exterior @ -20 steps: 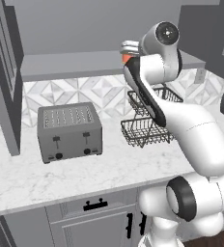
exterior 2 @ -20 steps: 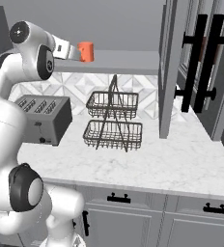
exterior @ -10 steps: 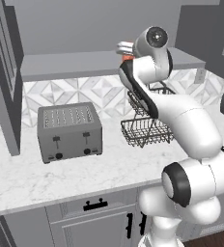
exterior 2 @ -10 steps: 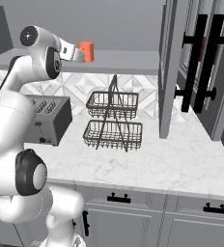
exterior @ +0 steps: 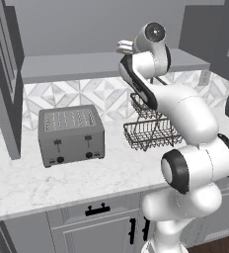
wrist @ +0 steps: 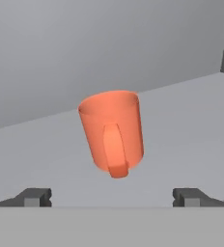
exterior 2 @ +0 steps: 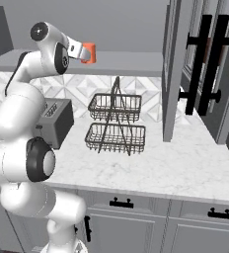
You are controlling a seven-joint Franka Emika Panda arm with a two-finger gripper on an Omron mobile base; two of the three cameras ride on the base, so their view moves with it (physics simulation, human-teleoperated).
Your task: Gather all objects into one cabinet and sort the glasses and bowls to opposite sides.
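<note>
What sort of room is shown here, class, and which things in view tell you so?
Most likely a kitchen: a toaster and a two-tier wire basket stand on a marble counter above drawers, and an orange-red mug sits on the grey wall-cabinet shelf.

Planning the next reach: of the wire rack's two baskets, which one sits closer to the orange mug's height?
The upper basket. It sits just below the shelf where the orange mug stands; the lower basket rests down on the counter.
</note>
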